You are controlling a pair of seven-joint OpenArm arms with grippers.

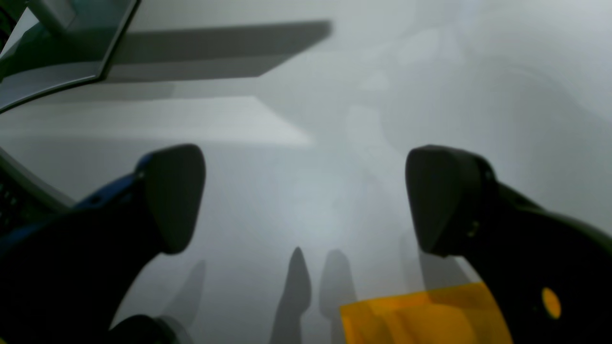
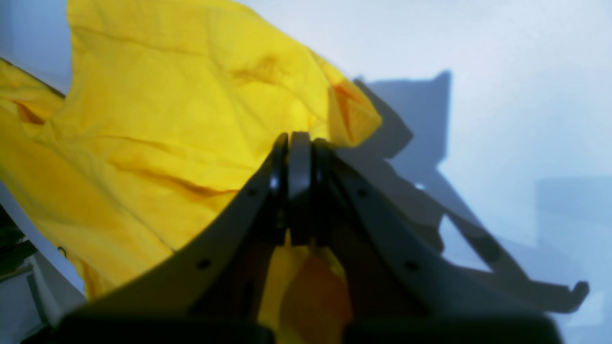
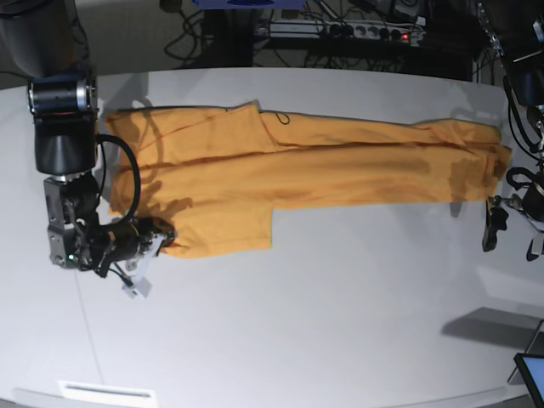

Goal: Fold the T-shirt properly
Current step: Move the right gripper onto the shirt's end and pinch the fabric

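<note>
The orange-yellow T-shirt [image 3: 323, 166] lies spread lengthwise across the white table [image 3: 323, 323], partly folded, with a flap reaching toward the front at its left end. My right gripper [image 3: 161, 240] sits at that flap's left corner. In the right wrist view its fingers are pressed together [image 2: 300, 143] with the T-shirt [image 2: 167, 119] pinched between them. My left gripper [image 3: 512, 229] hangs just off the shirt's right end. In the left wrist view it is wide open [image 1: 306, 200] above bare table, and a corner of the T-shirt [image 1: 425, 315] shows below its fingers.
A power strip [image 3: 357, 32] and cables lie behind the table's far edge. A screen corner [image 3: 531, 374] stands at the front right, also seen as a screen [image 1: 57, 43] in the left wrist view. The table edge runs near the bottom left.
</note>
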